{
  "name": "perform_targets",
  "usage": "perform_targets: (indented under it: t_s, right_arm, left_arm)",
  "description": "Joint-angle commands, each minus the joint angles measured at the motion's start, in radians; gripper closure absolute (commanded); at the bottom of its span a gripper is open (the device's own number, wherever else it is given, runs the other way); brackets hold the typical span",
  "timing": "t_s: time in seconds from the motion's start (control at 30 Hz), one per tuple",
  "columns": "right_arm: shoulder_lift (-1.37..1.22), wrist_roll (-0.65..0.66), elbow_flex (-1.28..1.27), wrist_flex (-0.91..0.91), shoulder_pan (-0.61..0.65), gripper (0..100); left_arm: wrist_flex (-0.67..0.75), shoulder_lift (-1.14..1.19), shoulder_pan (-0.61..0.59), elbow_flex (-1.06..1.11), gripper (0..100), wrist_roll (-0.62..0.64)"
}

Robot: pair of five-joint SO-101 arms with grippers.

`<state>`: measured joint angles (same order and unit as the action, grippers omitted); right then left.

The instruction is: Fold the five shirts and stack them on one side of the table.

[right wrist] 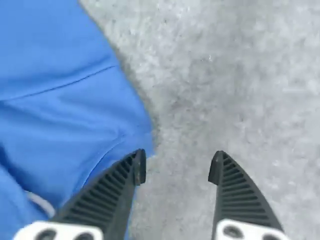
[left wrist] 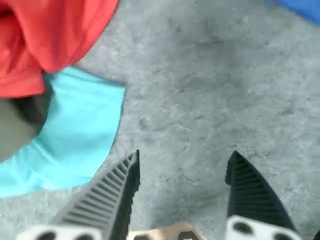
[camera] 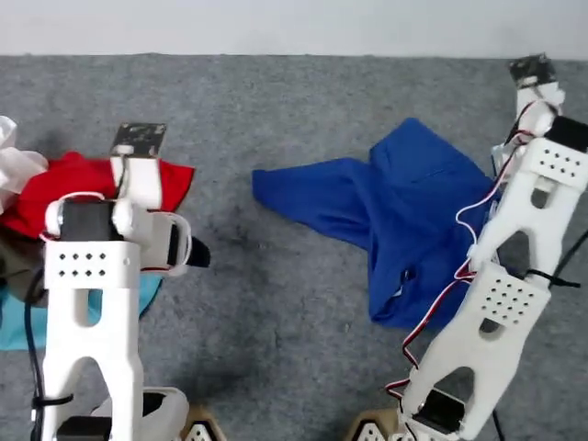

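Observation:
A blue shirt (camera: pixel 395 216) lies crumpled right of the table's middle, one sleeve stretched out to the left. Its edge (right wrist: pixel 65 120) sits just beside my right gripper (right wrist: pixel 177 167), which is open over bare grey felt at the shirt's right side. At the left edge, a red shirt (camera: pixel 69 188) lies on top of a pile with a cyan shirt (camera: pixel 18 322) beneath it. My left gripper (left wrist: pixel 182 167) is open above the felt next to the cyan shirt (left wrist: pixel 70 145) and red shirt (left wrist: pixel 45 35), holding nothing.
The table is covered in grey felt (camera: pixel 266 312). A white cloth (camera: pixel 14 161) and a dark olive garment (left wrist: pixel 15 130) belong to the left pile. Both white arms (camera: pixel 87 303) rise from the front edge. Bare felt lies between the two shirts groups.

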<state>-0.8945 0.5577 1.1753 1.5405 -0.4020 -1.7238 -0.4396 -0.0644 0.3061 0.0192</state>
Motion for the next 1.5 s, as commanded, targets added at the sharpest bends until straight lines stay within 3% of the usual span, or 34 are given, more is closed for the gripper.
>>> perform_targets:
  t_s: [0.0,0.13,0.23,0.37,0.53,0.8,1.1,1.37,1.47]
  right_arm:
    - [0.008,-0.011,0.137,0.183,0.007,77.7]
    - [0.019,-0.025,0.107,0.260,-0.036,77.8]
    - [0.058,-0.018,0.040,0.260,-0.093,77.6]
    - [0.133,0.012,-0.095,0.260,-0.165,77.6]
    - [0.257,0.089,-0.279,0.260,-0.234,77.7]
    - [0.463,0.178,-0.525,0.259,-0.280,77.8]
    - [0.521,0.178,-0.684,0.255,-0.291,77.9]
    - [0.519,0.175,-0.686,0.254,-0.286,77.9]
    - [0.519,0.172,-0.687,0.254,-0.286,77.9]
  left_arm:
    - [-0.034,-0.017,0.181,-0.099,73,-0.011]
    - [-0.026,0.020,0.450,-0.133,73,-0.008]
    - [-0.021,0.146,0.569,-0.225,72,0.023]
    - [-0.032,0.414,0.595,-0.490,72,0.101]
    - [-0.034,0.718,0.620,-0.751,73,0.112]
    - [-0.028,0.974,0.835,-0.984,73,0.104]
    - [-0.032,1.280,0.819,-1.294,73,0.100]
    - [-0.032,1.343,0.825,-1.303,99,-0.147]
    - [-0.032,1.336,0.819,-1.299,99,-0.173]
